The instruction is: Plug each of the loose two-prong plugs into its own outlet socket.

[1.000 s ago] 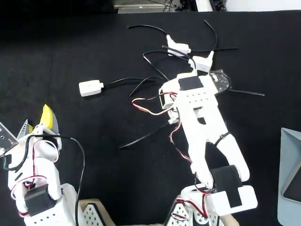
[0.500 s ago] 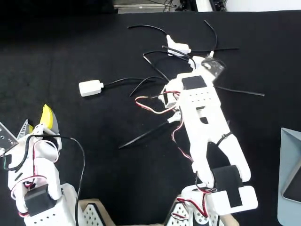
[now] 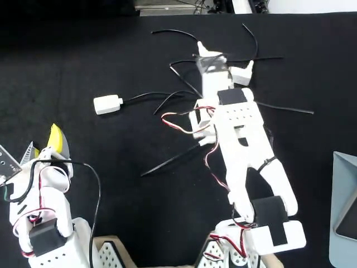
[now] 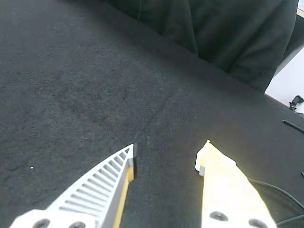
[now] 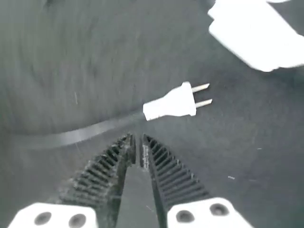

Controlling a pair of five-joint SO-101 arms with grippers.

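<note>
- I'd call this a robotics lab bench: the tabletop (image 3: 83,50) is draped in black cloth.
- A white printed arm (image 3: 245,151) with bare servo wires (image 3: 181,127) stands beside a second arm (image 3: 47,192).
- Equipment cables (image 3: 209,5) lie past the far edge.

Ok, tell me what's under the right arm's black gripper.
Black cloth, with a white two-prong plug and its cord just beyond the right gripper. From above, the arm covers it.

Even, bright light; black table (image 3: 83,56) dull, shadows faint; white socket block (image 5: 256,33) overexposed.

Black cloth table (image 3: 83,56); grey container (image 3: 343,206) at edge
</note>
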